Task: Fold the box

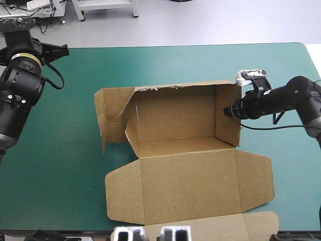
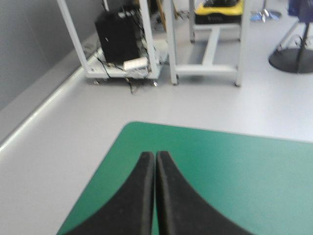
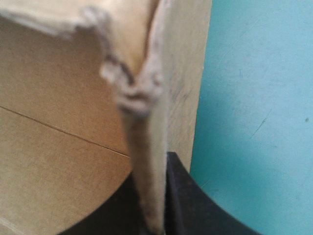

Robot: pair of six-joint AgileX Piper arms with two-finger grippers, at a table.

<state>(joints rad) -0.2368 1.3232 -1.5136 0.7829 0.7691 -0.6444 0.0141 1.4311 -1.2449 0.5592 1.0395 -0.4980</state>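
Note:
The brown box [image 1: 175,120] stands mid-table as an open tray with back and right walls raised. Its lid [image 1: 190,183] lies flat toward the front edge. The left end flaps [image 1: 113,118] splay outward. My right gripper [image 1: 231,109] is at the right wall's top edge. In the right wrist view, this gripper [image 3: 149,186] is shut on the box, with the wall's frayed edge [image 3: 151,122] running between the black fingers. My left gripper [image 1: 61,51] is raised over the far left corner, well away from the box. Its black fingers [image 2: 155,155] meet with nothing in them.
Teal-green cover [image 1: 55,165] shows bare to the left of the box and also right of it [image 1: 291,165]. The lid's front tab [image 1: 220,226] reaches the table's front edge. Past the left gripper, the table's corner [image 2: 132,128] drops off to the floor.

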